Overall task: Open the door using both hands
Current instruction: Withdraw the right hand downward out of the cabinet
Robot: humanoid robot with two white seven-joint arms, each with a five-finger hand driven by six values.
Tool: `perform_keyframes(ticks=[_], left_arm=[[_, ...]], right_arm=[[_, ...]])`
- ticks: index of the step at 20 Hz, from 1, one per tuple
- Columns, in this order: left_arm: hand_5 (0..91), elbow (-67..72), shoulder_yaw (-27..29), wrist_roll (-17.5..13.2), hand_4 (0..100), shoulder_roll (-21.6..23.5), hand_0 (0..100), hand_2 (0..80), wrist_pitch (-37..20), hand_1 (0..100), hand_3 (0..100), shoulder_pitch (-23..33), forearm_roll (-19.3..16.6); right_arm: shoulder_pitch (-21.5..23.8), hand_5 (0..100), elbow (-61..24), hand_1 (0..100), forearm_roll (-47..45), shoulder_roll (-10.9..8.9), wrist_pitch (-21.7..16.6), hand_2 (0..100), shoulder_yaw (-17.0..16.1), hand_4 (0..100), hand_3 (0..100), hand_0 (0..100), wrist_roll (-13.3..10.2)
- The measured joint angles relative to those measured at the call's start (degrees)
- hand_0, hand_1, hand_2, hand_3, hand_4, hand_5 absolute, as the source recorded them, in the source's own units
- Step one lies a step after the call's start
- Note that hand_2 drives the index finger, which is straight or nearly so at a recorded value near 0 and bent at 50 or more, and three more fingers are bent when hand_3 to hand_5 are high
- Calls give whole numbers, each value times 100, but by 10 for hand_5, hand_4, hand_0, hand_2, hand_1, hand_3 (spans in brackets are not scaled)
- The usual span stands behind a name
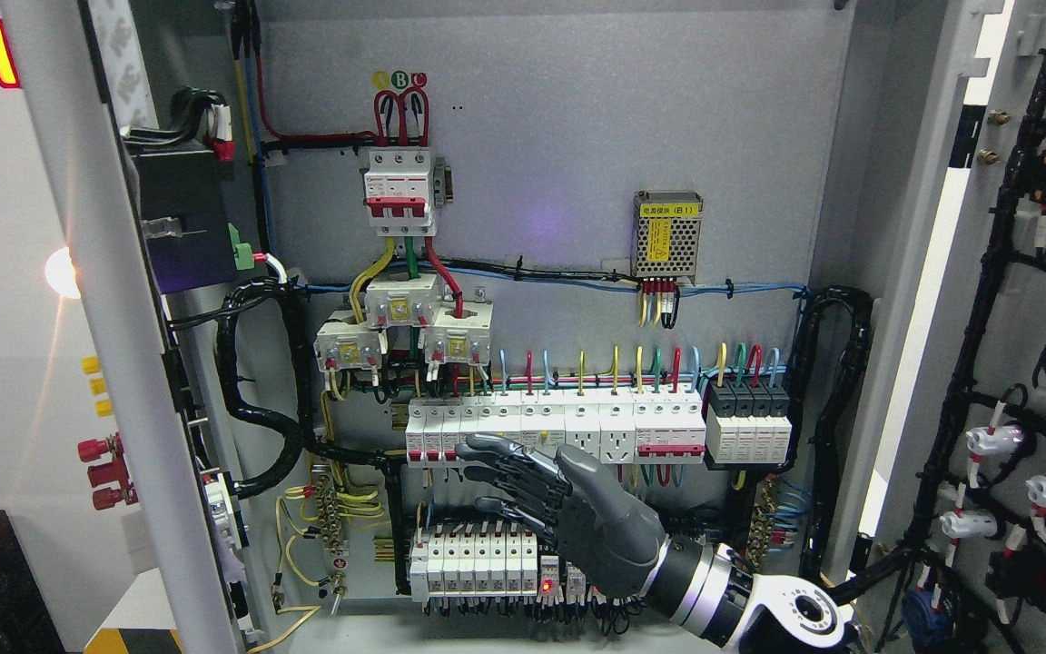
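**Cabinet Doors Standing Open as Robot Hand Hovers Inside**

The right door is hanging swung wide at the picture's right, its wiring-laden inner face showing, while the left door is standing edge-on at left. The opening step is looking finished. The right hand is hovering before the lower breaker rows, fingers loosely spread and gripping nothing; withdrawing clear of the wires is likely next. The cabinet is holding breakers, terminals and a mesh-cased power supply
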Motion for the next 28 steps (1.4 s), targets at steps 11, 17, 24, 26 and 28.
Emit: perform_keyframes(ticks=[11, 17, 24, 26, 28], left_arm=[[0, 0, 0, 0, 0, 1, 0, 0, 0, 0, 0, 0, 0], [0, 0, 0, 0, 0, 1, 0, 0, 0, 0, 0, 0, 0], [0, 0, 0, 0, 0, 1, 0, 0, 0, 0, 0, 0, 0], [0, 0, 0, 0, 0, 1, 0, 0, 0, 0, 0, 0, 0], [0, 0, 0, 0, 0, 1, 0, 0, 0, 0, 0, 0, 0]], right_arm=[[537, 0, -577, 0, 4, -130, 21, 0, 599, 0, 0, 191, 10], [691, 0, -733, 0, 9, -195, 22, 0, 968, 0, 0, 191, -8], [738, 0, -823, 0, 10, -207, 28, 0, 1320, 0, 0, 191, -12], [742, 0, -841, 0, 9, -198, 29, 0, 1416, 0, 0, 191, -12], [743, 0, -854, 0, 8, -179, 33, 0, 1499, 0, 0, 191, -14]])
